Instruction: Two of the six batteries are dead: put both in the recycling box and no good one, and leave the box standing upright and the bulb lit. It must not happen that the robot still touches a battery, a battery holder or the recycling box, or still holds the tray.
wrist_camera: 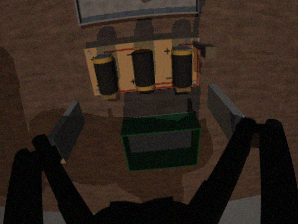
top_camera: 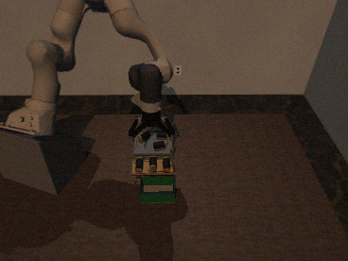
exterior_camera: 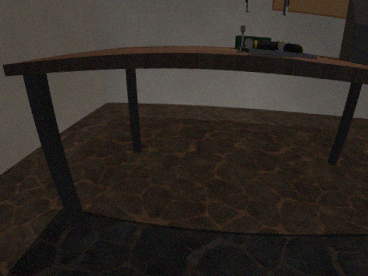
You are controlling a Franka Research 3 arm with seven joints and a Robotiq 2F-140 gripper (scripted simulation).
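Note:
The green recycling box (top_camera: pixel 157 198) (wrist_camera: pixel 162 162) stands upright, open at the top; no battery shows in it. Behind it, the wooden board (top_camera: pixel 134 172) (wrist_camera: pixel 90 65) holds three black batteries side by side: left (wrist_camera: pixel 106 77), middle (wrist_camera: pixel 144 70) and right (wrist_camera: pixel 182 70). The middle one's orange band faces opposite to the others. Three more batteries lie loose on the grey tray (top_camera: pixel 152 152) (wrist_camera: pixel 140 19). A small post with a rounded top (exterior_camera: pixel 243 30), possibly the bulb, shows no clear glow. My gripper (top_camera: pixel 151 133) (exterior_camera: pixel 266 12) (wrist_camera: pixel 143 103) is open and empty, above the tray, board and box area.
The tray, board and box stand close together in a row on the brown table (top_camera: pixel 246 189) (exterior_camera: pixel 175 52). A small dark part (wrist_camera: pixel 202 47) sticks out at the board's right end. The arm's pedestal (top_camera: pixel 28 163) stands at the left. The room is dim, with broad shadows.

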